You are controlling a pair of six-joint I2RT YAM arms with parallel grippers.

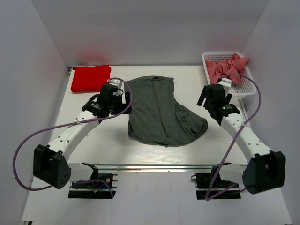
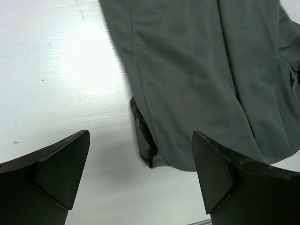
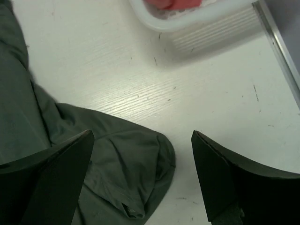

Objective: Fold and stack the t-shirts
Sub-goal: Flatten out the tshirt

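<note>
Here the dark grey t-shirt (image 1: 161, 112) lies rumpled in the middle of the table (image 1: 93, 138), between the arms; the left gripper (image 2: 140, 135) hangs over its edge, jaws wide and empty; the right gripper (image 3: 143, 133) is equally wide, holding nothing; the red t-shirt (image 1: 90, 78) lies folded far left; the pink t-shirts (image 1: 227, 68) sit in the white basket (image 1: 248, 91).

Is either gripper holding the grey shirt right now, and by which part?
Nothing is held: left gripper and right gripper are open beside the dark grey t-shirt, no fabric pinched.
</note>
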